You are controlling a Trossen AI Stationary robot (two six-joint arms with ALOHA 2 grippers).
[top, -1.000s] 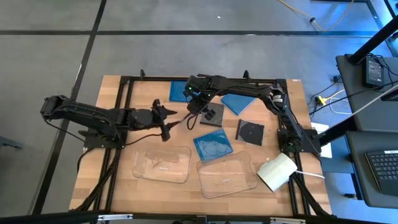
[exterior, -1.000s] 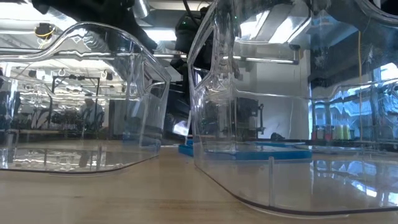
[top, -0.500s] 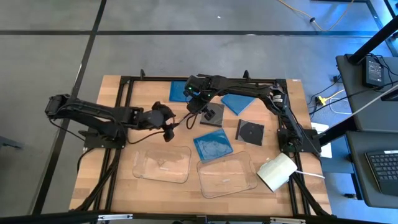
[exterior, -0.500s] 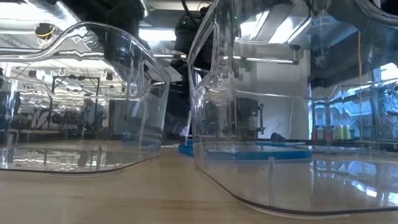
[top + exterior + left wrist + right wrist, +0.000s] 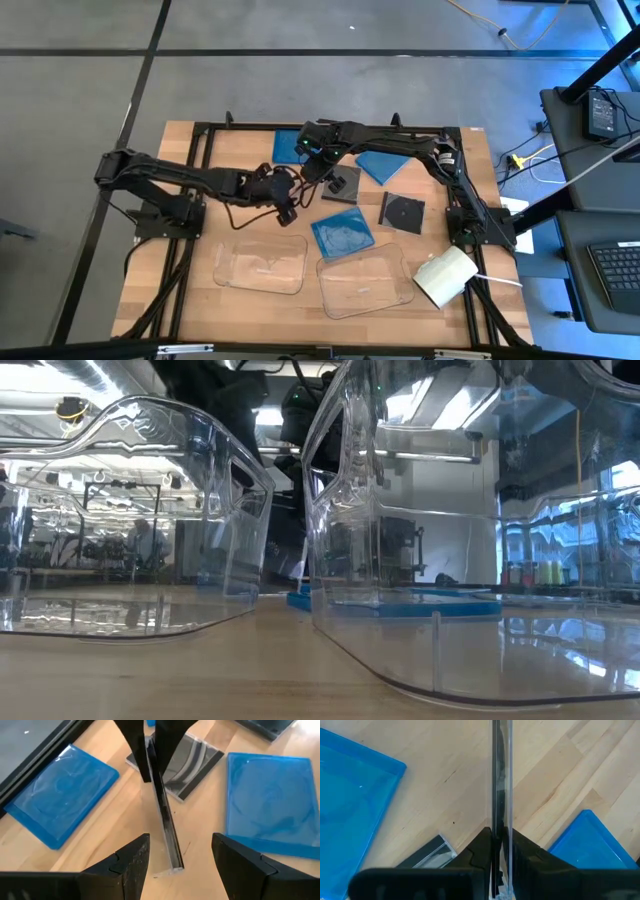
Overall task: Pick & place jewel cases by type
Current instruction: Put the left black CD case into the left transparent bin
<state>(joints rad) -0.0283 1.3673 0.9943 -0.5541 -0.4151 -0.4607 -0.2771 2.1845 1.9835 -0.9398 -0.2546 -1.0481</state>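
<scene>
None of the jewel cases (image 5: 342, 235) are lying sorted yet — we are pinching one dark case (image 5: 500, 795) upright in the right gripper (image 5: 322, 170) at centre frame; the left gripper (image 5: 177, 852), fingers apart, is reaching for it.

No legible text, label, brand, number or sign appears in any view. The jewel cases (image 5: 342, 234) and the clear trays (image 5: 262, 264) carry no readable markings.
</scene>
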